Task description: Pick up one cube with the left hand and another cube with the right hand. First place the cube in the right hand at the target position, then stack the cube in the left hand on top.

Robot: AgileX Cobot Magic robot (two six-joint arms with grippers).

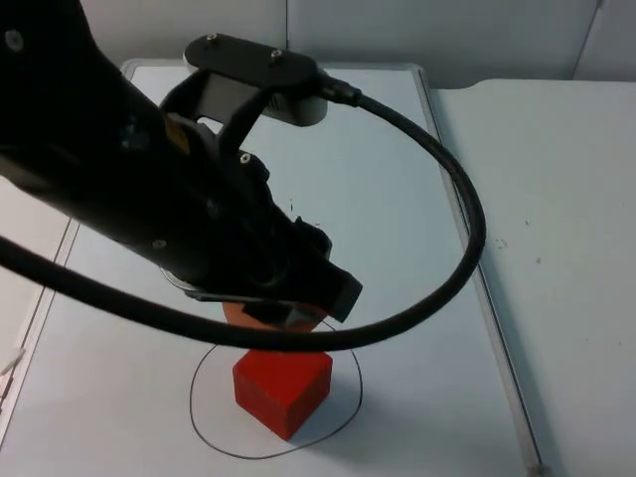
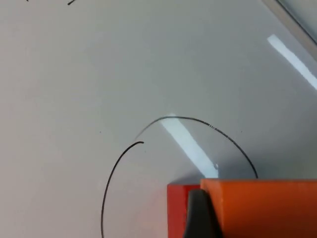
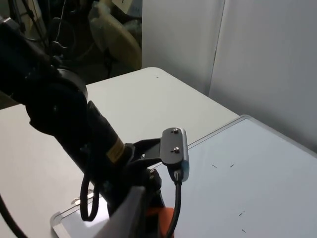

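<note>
The left tool grips an orange cube at lower centre of the top view, just above and behind the red cube sitting inside the drawn circle on the white board. Released off-centre, the orange cube could slide off. The right arm waits; its tool's state cannot be told.

white board with metal frame on table; grey partition wall behind.
</note>
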